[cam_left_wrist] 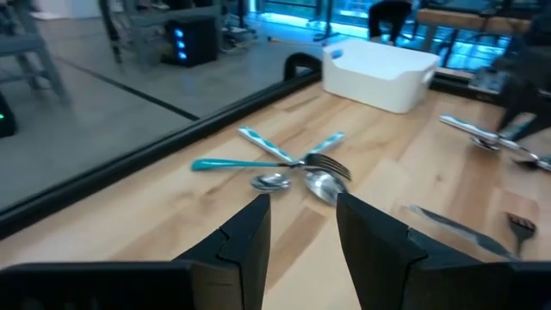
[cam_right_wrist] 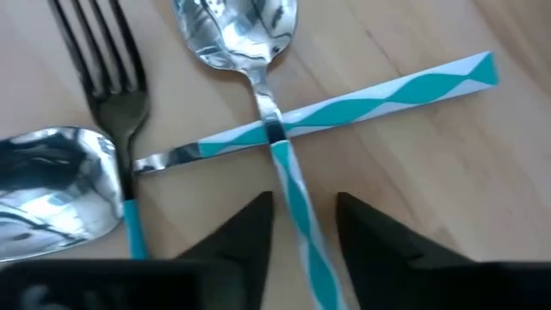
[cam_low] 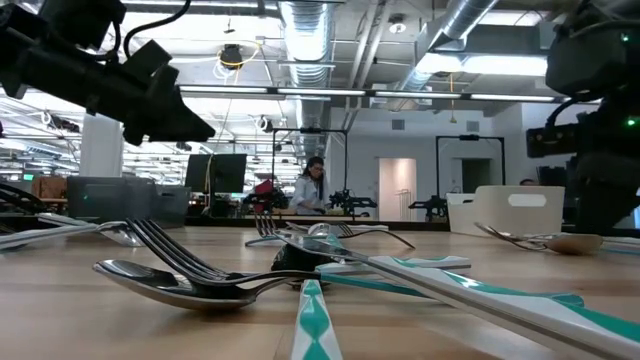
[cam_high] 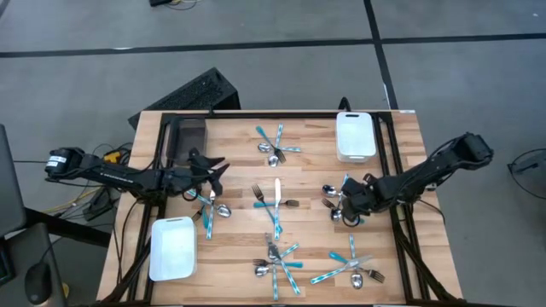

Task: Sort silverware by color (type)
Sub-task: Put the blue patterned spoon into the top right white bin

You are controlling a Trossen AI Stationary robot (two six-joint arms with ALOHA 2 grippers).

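Right gripper [cam_high: 339, 207] is low over a small cluster of silverware on the right half of the wooden slatted table [cam_high: 239, 256]. In its wrist view the two dark fingers [cam_right_wrist: 245, 232] stand a little apart, straddling the teal-and-white striped handle of a shiny metal spoon [cam_right_wrist: 258, 77]; the handle runs between the fingertips, and whether they press on it I cannot tell. That spoon crosses a second teal-striped utensil [cam_right_wrist: 370, 96] just ahead of the fingers; a dark-tined fork with a teal handle [cam_right_wrist: 116, 103] and another spoon bowl [cam_right_wrist: 52, 189] lie just beside them. Left gripper [cam_high: 213, 170] hangs above the left half of the table, fingers [cam_left_wrist: 245, 245] partly apart with nothing between them; ahead of it a crossed group of teal-handled spoons and fork [cam_left_wrist: 293, 168] lies near the table edge, and beyond that group a white rectangular plastic tray [cam_left_wrist: 379, 69]. Remaining silverware lies in loose crossed piles: one [cam_high: 275, 198] between the two grippers, two [cam_high: 277, 260] [cam_high: 351, 269] nearer the table's front edge. A second white tray [cam_high: 172, 247] sits near the left gripper, and a dark grey tray [cam_high: 188, 136] just behind it.
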